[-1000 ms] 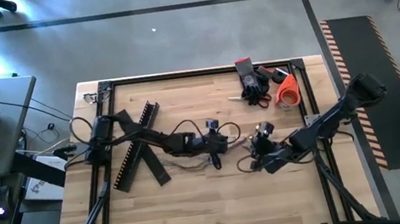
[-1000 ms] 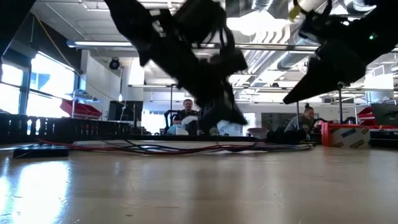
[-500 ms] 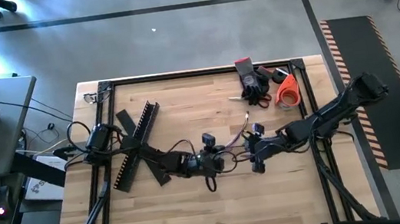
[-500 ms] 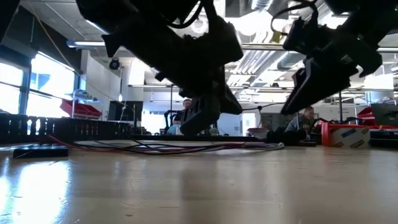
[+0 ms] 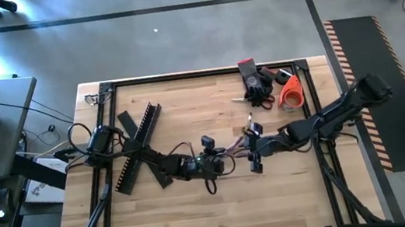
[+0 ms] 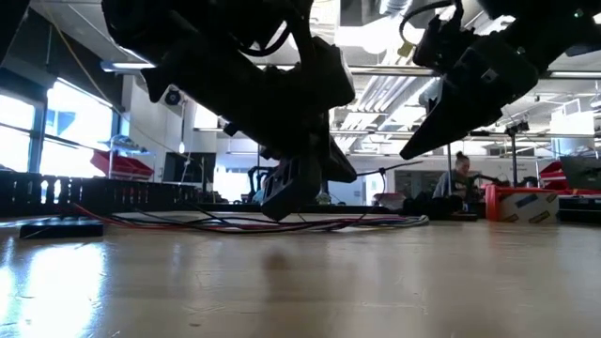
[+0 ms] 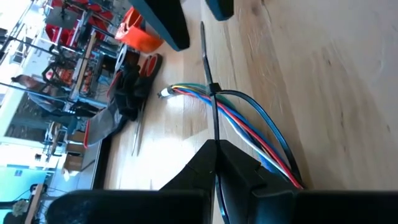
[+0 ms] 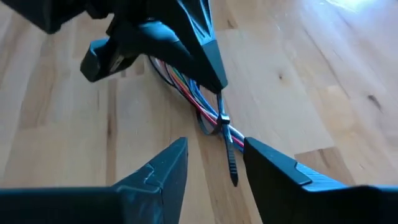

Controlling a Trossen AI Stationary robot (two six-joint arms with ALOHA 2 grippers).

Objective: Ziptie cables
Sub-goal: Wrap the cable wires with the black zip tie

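Observation:
The cables, a bundle of thin coloured wires, lie on the wooden table near its middle. A black zip tie crosses them, its head sitting on the bundle. My left gripper, coming in low from the table's left, is shut on the tie's strap. My right gripper comes from the right, slanting down, and stands open above the table. Its fingers stand on either side of the tie's free tail without touching it. In the high view the two grippers nearly meet. My left gripper pinches the zip tie's thin black strap between its two fingers, a short way from the head. The fingers come in low from the table's left and lie along the strap. The strap runs straight from the fingertips to the head; the wires pass beside one finger.
Black slotted bars lie crossed at the table's left. At the far right are an orange tape roll, dark gloves with scissors and a red-handled tool. A black frame rail borders the table. People sit in the room beyond.
My left gripper has swung toward the table's near edge. My right gripper has moved toward the table's left, closing in on the left gripper and the zip tie.

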